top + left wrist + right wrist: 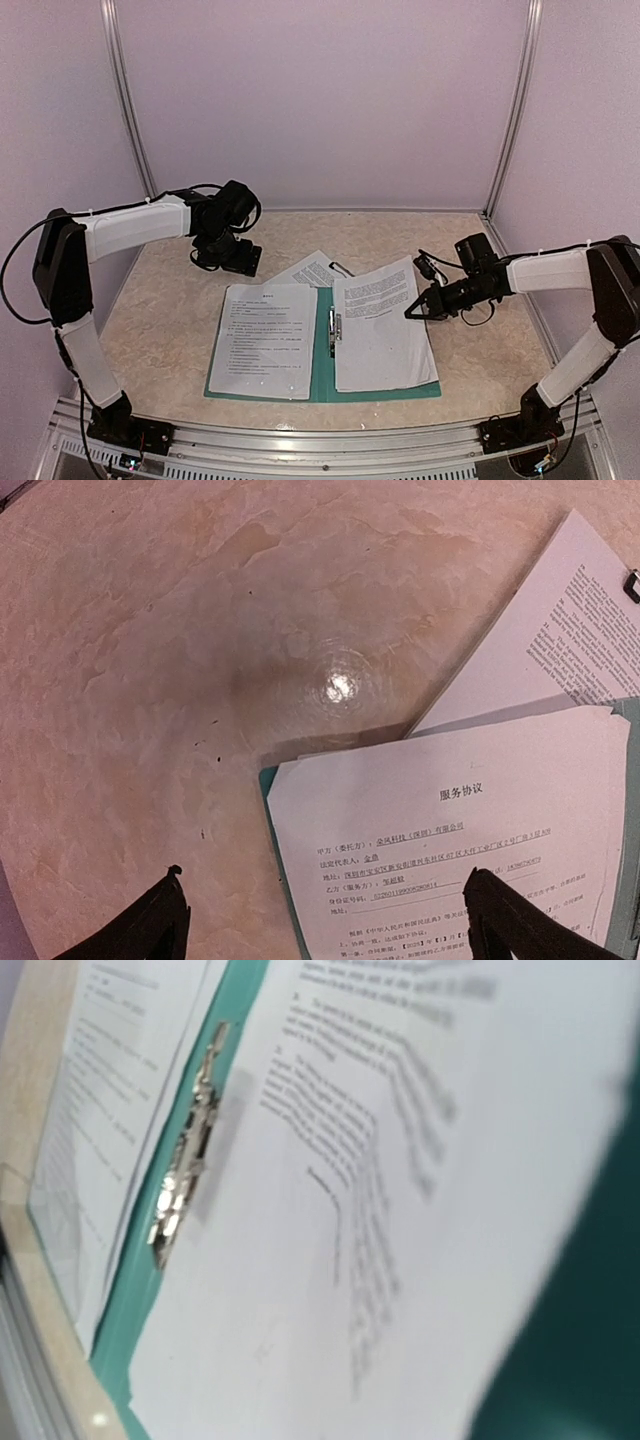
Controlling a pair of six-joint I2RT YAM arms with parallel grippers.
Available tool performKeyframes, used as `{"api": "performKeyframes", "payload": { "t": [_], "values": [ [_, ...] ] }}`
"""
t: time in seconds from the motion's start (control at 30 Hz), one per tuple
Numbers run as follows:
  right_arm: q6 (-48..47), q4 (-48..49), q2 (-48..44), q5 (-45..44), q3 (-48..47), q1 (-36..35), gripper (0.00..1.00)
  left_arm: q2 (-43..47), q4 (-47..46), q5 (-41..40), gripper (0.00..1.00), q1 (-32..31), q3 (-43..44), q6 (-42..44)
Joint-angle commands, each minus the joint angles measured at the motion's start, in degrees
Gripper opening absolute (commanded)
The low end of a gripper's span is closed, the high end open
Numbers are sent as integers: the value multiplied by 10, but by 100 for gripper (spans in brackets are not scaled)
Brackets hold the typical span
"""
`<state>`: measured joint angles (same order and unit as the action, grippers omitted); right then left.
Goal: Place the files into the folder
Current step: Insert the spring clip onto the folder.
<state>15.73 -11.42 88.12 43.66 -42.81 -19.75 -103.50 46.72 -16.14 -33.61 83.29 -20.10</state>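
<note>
Top external: right jaws shut on the files' right edge, left jaws wide, empty

The teal folder [321, 378] lies open and flat, white printed files [265, 340] on both halves.

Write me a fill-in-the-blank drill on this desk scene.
The thin teal card folder lies ___ on the beige marbled table.
Its silver metal clip sits between ___ white printed sheets.
The right hand has its jaws ___.
Missing words: open; two; shut.
</note>
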Motion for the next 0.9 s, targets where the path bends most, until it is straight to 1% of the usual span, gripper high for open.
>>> {"api": "performKeyframes", "payload": {
  "t": [0.0,0.37,0.47,0.57,0.87],
  "values": [
    [-23,-25,21,-24,-21,-5,0,-9,11,-13,92,-7,11,6],
    [-43,-54,27,-33,-18,-5,0,-15,16,-24,92,-11,17,9],
    [-50,-64,32,-44,-21,-6,7,-15,16,-25,92,-12,17,9],
    [-51,-65,37,-50,-23,-7,11,-15,17,-27,92,-13,18,8],
    [-56,-73,49,-79,-25,-11,16,-17,21,-33,92,-15,22,8]
  ]
}}
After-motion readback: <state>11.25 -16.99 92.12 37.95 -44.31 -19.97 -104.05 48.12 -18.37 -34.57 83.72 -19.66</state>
